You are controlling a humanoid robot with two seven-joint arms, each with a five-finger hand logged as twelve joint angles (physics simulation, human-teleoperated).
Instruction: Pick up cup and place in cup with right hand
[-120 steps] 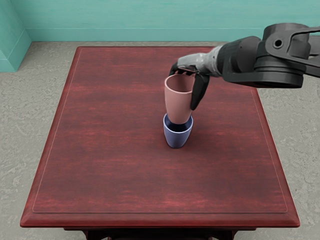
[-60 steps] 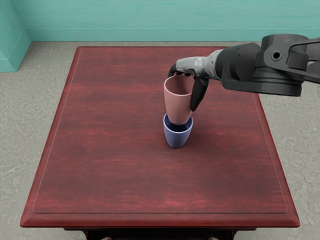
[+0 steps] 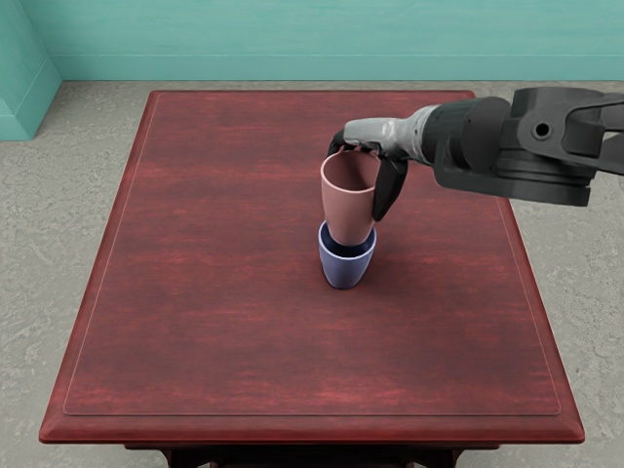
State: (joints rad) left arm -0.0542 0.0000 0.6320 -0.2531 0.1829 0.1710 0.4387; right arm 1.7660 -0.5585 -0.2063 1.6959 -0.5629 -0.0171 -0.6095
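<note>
Red table edges (image 3: 312, 427) lie well beyond the blue cup (image 3: 344, 273); over it the right robot hand (image 3: 378, 133) pinches the pink cup (image 3: 347, 207).

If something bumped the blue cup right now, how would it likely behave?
The blue cup would probably tip fairly easily, since it narrows toward its base. It looks stiff, its wall holding a smooth, even curve. On its side, it might roll in an arc, being round and tapered.
</note>
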